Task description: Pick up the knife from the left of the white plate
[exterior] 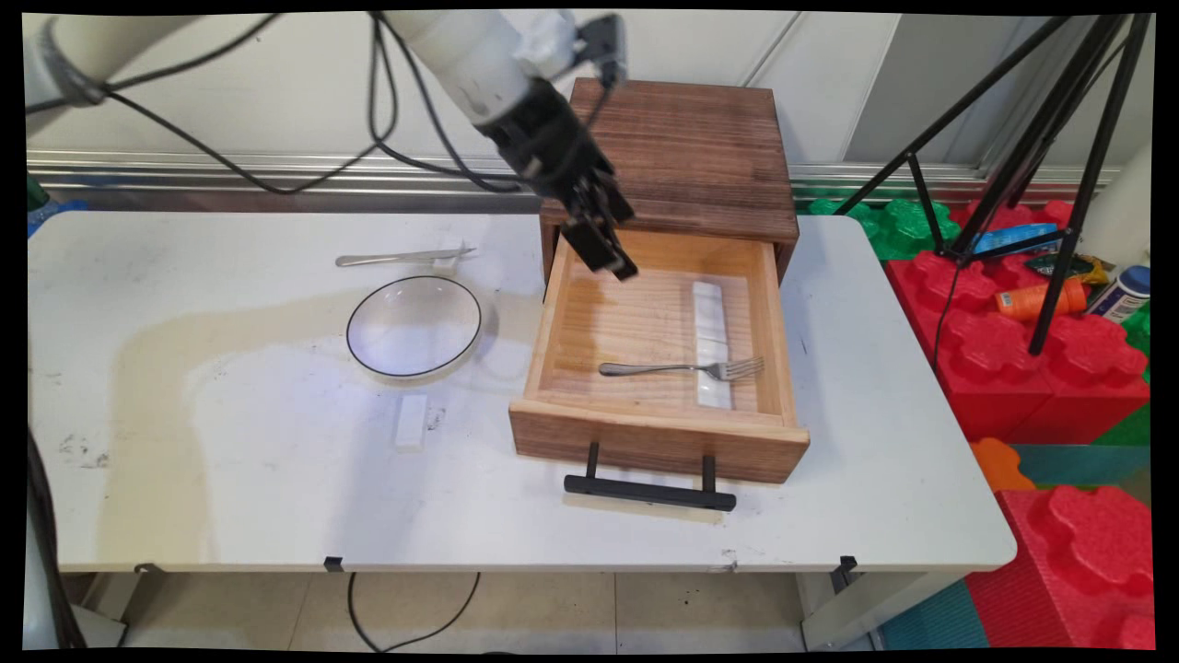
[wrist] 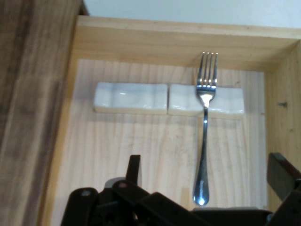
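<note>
My black gripper (exterior: 615, 263) hangs open and empty over the back left part of the open wooden drawer (exterior: 553, 331). A silver fork (exterior: 683, 369) lies inside the drawer, its tines resting on a white block strip (exterior: 710, 322) along the drawer's right side. In the hand view the fork (wrist: 205, 122) lies straight ahead between my fingers (wrist: 134, 170), handle end towards me, tines on the white blocks (wrist: 131, 98). The gripper (wrist: 207, 181) touches nothing.
The drawer belongs to a dark wooden cabinet (exterior: 686, 152) at the table's back. Left of it stand a white black-rimmed plate (exterior: 414, 325), a silver utensil (exterior: 396, 258) propped on a small rest, and a white block (exterior: 411, 422). A tripod (exterior: 1059, 184) and foam blocks (exterior: 1041, 368) stand at the right.
</note>
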Motion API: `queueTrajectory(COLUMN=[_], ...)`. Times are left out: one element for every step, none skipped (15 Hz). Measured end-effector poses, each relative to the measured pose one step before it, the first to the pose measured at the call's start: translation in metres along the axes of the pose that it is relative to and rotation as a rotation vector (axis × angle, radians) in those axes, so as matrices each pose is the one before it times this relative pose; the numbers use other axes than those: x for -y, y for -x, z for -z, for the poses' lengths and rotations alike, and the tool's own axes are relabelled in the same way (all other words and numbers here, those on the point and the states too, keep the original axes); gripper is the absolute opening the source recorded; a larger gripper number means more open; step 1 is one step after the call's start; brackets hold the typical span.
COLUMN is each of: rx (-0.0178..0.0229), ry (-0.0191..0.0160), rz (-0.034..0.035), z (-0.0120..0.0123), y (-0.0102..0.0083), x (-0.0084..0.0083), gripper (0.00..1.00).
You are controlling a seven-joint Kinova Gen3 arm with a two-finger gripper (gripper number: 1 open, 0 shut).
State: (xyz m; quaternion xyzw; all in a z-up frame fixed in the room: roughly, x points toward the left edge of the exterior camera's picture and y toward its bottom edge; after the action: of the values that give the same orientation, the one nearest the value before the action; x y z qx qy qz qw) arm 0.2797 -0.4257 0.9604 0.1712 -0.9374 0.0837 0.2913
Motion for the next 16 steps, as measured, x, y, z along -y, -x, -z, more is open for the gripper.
queueTrajectory(rx=[-0.00444,-0.00546,-0.00499,-0.00273,-0.00033,-0.00007,0.00122,0.00257,0.00172,0.00260,0.00225,0.00370,0.00468,0.00562,0.00446,0.00243], ry=[-0.00842,-0.01282,-0.01534,-0.01703,-0.01112,-0.01269,-0.00889,-0.00437,-0.00303,-0.00371,-0.00256,-0.00303,-0.00375,-0.00350,-0.00207,-0.00171], rz=[0.00713,0.00964,0.01212,0.01383,0.00709,0.00977,0.00952,0.00561,0.00347,0.00437,0.00256,0.00378,0.00441,0.00460,0.00333,0.00167], z=[0.00820,0.01224,0.01388,0.01456,0.01095,0.01313,0.01276,0.00977,0.00638,0.00931,0.00598,0.00829,0.00944,0.00878,0.00646,0.00405], y=[0.00335,0.00551,0.00664,0.00796,0.00620,0.00772,0.00887,0.00752,0.00498,0.00738,0.00495,0.00709,0.00807,0.00809,0.00605,0.00361], x=[0.00044,0.00047,0.00081,0.00039,0.00023,0.00000,-0.00108,-0.00136,-0.00085,-0.00159,-0.00107,-0.00155,-0.00179,-0.00183,-0.00147,-0.00097], gripper=[1.00,1.00,1.00,1.00,1.00,1.00,1.00,1.00,1.00,1.00,1.00,1.00,1.00,1.00,1.00,1.00])
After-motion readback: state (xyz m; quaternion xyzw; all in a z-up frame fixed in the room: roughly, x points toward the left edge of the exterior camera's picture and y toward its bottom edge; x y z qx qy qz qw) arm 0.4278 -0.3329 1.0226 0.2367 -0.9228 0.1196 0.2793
